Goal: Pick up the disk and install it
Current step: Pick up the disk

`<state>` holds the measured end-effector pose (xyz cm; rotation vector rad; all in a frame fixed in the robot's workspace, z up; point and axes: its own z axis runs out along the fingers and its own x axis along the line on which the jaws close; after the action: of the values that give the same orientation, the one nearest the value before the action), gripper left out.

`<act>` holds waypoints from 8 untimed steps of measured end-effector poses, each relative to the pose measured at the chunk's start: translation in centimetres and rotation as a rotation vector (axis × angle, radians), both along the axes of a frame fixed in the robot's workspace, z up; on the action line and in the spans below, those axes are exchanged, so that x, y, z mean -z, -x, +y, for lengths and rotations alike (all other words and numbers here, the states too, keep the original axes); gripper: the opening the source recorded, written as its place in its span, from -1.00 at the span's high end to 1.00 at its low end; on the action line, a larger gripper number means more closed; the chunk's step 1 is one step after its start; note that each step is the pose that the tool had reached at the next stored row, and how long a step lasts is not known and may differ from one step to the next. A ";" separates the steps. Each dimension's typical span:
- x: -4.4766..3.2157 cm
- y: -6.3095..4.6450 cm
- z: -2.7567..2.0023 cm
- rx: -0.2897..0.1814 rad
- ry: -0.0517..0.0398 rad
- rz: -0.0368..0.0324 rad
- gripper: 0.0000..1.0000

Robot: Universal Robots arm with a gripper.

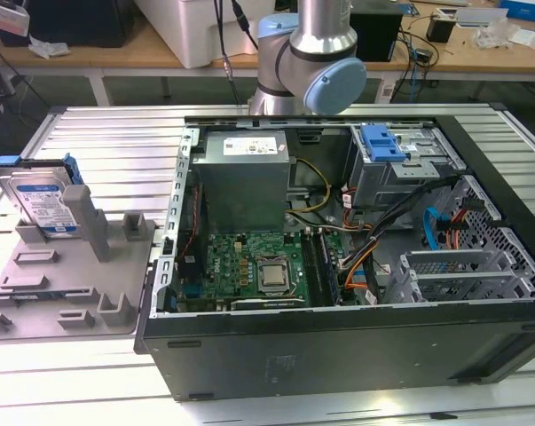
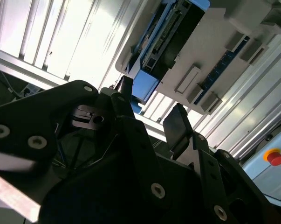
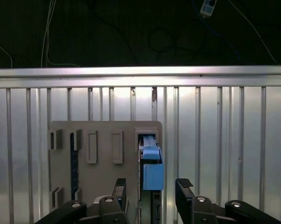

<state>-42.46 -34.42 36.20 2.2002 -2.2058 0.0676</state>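
Gripper (image 3: 152, 183) was partly open and empty, above the disk (image 1: 47, 200). Disk stood on edge in the grey holder (image 1: 81, 293), exterior view's left, on the desk (image 1: 116, 142). Advice: centre both fingers across the disk's flat faces and stay square before closing.

The disk (image 1: 43, 204) stands leaning in a holder plate (image 1: 72, 284) on the slatted table (image 1: 107, 151), at the exterior view's left. The open computer case (image 1: 338, 355) lies just right of the plate. Inside it, the power supply (image 1: 245, 186) sits behind the motherboard (image 1: 240, 262), with the drive cage (image 1: 400, 173) further right.
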 end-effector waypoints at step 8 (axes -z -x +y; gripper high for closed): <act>0.22 -0.1 0.00 0.012 0.0001 0.0001 -0.08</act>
<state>-42.33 -34.42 35.98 2.1870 -2.2184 0.0673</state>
